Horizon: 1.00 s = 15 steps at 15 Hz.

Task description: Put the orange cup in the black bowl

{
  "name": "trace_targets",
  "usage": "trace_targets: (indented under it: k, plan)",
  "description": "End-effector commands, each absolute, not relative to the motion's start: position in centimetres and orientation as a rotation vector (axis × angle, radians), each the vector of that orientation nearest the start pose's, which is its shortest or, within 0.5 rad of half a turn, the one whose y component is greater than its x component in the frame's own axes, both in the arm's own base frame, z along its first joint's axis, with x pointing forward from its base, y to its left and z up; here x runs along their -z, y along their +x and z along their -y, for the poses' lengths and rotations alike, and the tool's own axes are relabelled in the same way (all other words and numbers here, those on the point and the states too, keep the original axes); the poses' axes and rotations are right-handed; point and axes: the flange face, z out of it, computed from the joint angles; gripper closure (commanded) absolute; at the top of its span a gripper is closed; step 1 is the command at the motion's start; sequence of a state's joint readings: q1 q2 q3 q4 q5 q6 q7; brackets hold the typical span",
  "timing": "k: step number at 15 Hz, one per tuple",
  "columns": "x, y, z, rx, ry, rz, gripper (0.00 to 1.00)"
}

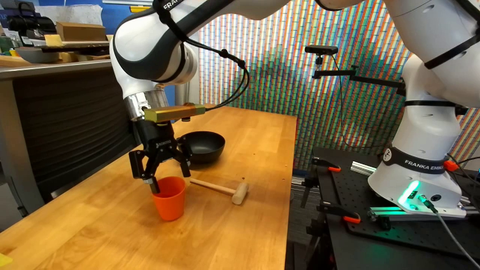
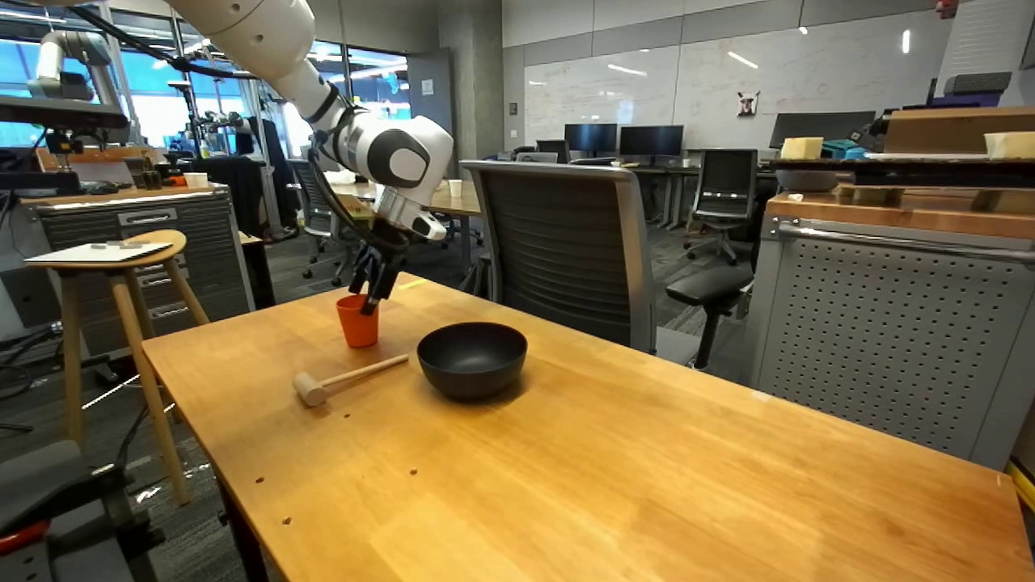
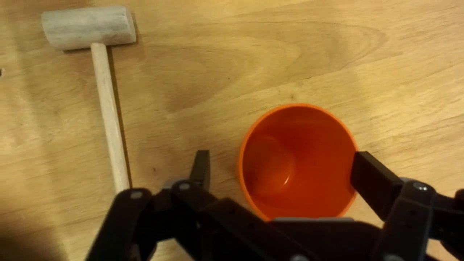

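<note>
In an exterior view, the gripper hangs, jaws spread and empty, at the top of the orange cup standing on the wooden table, presumably placed to clasp it for the black bowl at the cup's one o'clock.

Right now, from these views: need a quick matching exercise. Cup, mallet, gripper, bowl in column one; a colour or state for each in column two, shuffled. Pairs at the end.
Column one
1. cup
2. mallet
3. gripper
4. bowl

Column two
A. pale wood, lying flat
B. black, round, wider than the cup
C. orange, standing upright
D. jaws open, at the cup

Pairs: 1-C, 2-A, 3-D, 4-B
</note>
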<state>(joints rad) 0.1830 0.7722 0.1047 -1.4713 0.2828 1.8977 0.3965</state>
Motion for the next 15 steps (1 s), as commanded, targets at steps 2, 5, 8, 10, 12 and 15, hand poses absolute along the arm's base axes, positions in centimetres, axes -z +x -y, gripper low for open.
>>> trace_targets:
  k: [2,5,8,10,12,15]
  plan:
    - [-19.6,63.6,-21.1,-0.605,-2.916,-0.380,0.26]
    - [-19.3,63.2,-21.4,-0.597,-2.919,-0.370,0.50]
    - [-19.4,63.0,-21.4,-0.588,-2.921,-0.376,0.72]
    - [-19.9,62.9,-21.1,-0.578,-2.927,-0.383,0.87]
    - [-20.7,62.9,-20.6,-0.555,-2.945,-0.395,0.94]
    - [-23.9,63.6,-19.0,-0.480,-2.992,-0.442,0.93]
